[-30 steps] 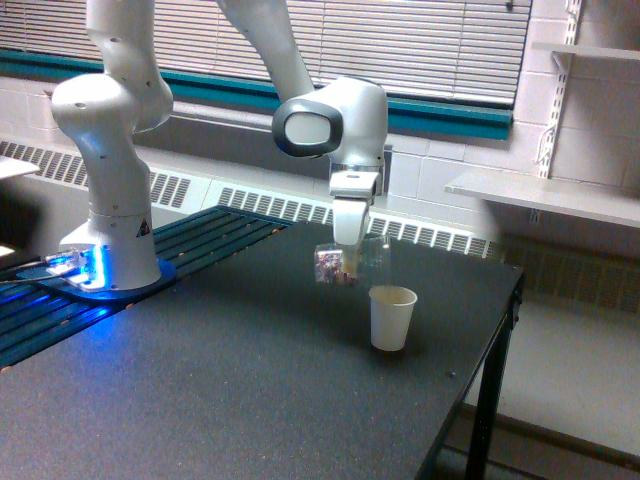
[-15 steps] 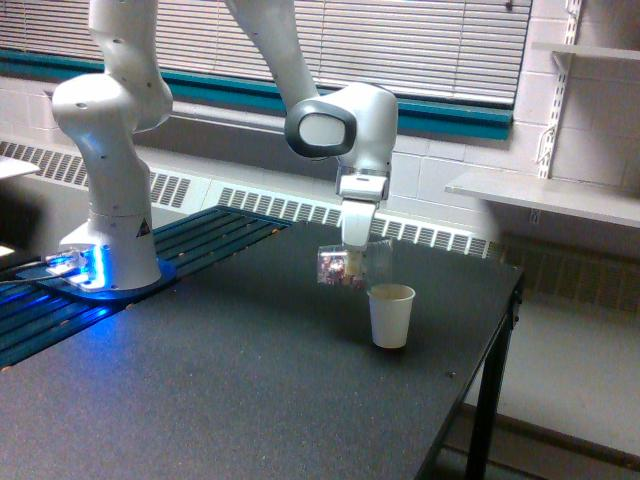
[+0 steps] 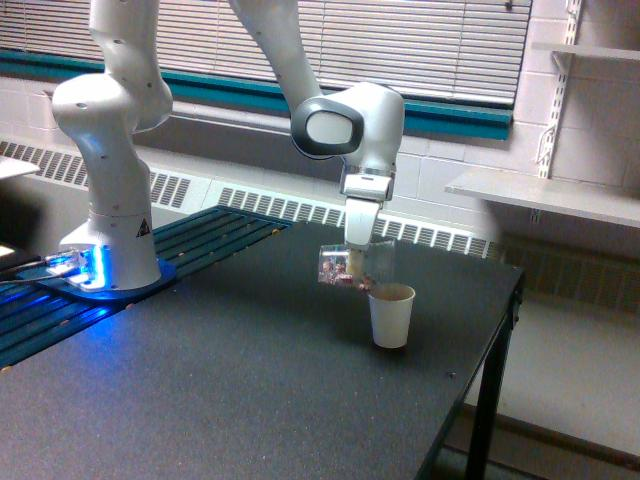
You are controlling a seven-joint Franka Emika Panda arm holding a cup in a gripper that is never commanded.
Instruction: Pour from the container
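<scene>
Gripper (image 3: 357, 258) points roughly level, fingers closed on the clear plastic cup (image 3: 345, 268), which lies tipped on its side below the wrist, pinkish-brown bits showing through the wall. Cup hangs above the black table (image 3: 250, 400), its mouth just over the rim of the upright white paper cup (image 3: 391, 316), on the exterior view's left of it. Arm base (image 3: 110, 240) glows blue at far left. Since a second ago, gripper and cup have shifted toward the paper cup.
</scene>
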